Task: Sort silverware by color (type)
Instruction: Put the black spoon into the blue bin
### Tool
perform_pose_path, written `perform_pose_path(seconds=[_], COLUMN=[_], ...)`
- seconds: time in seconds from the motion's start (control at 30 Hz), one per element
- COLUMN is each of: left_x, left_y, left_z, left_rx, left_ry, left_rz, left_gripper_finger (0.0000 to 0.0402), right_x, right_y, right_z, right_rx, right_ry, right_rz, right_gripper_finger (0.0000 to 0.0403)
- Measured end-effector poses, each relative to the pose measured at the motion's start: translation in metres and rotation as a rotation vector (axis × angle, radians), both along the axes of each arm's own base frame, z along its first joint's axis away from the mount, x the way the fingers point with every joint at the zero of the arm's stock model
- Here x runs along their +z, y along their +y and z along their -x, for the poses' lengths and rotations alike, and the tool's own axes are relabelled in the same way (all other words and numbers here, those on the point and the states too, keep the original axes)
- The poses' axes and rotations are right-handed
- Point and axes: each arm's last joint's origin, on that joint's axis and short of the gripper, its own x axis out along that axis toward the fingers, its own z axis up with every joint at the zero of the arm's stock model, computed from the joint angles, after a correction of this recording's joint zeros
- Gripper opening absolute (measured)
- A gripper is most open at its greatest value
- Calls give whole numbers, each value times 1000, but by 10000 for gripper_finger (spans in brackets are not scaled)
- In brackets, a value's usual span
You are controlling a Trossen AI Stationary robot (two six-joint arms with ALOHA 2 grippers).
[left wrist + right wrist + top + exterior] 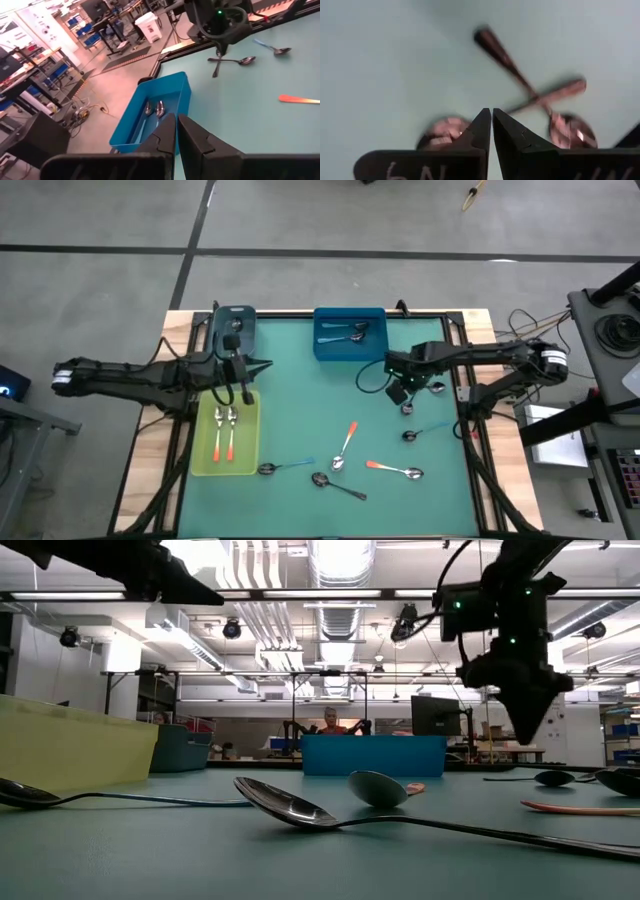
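My right gripper is shut and points straight down, hanging clear of the mat over two all-dark spoons that lie crossed on it. My left gripper is shut with nothing in it, near level. It hovers between the yellow-green tray and the blue tray. Two orange-handled spoons lie in the yellow-green tray. Shiny spoons lie in the blue tray. Loose on the mat are orange-handled spoons, blue-handled spoons and a dark spoon.
A dark grey tray stands at the far left beside the blue one. Black rails frame the green mat, whose middle has a spoon on it. Cables and equipment sit past the table's right edge. A person shows far off in the room.
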Motion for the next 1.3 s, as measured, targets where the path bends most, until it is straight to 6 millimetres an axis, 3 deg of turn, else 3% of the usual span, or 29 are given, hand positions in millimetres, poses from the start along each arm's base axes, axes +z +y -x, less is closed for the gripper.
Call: perform_pose_path(seconds=[0.17, 0.23, 0.43, 0.63, 0.8, 0.97, 1.2, 1.3], left_x=[-2, -2, -3, -3, -3, -4, -4, -4], left_y=[2, 2, 2, 2, 2, 2, 2, 2], left_z=[-1, -2, -2, -3, -3, -3, -3, -3], left_rx=[13, 13, 13, 19, 20, 21, 26, 28], left_ry=[5, 7, 11, 5, 3, 2, -4, -7], left_rz=[16, 16, 17, 39, 43, 47, 62, 69], left_gripper_finger=[0, 0, 0, 0, 0, 0, 0, 0], right_x=[-6, -8, -10, -10, -10, -10, -14, -19], right_y=[1, 1, 3, 2, 2, 1, 2, 6], right_z=[0, -1, 0, 0, 0, 0, -1, -3], right_rx=[-98, -61, 474, 835, 1010, 1061, 1102, 1138], right_ry=[30, 33, 58, 82, 143, 159, 183, 183], right_rz=[-112, -142, -148, -110, -45, -17, -24, -61], right_gripper_finger=[13, 13, 13, 13, 16, 56, 146, 160])
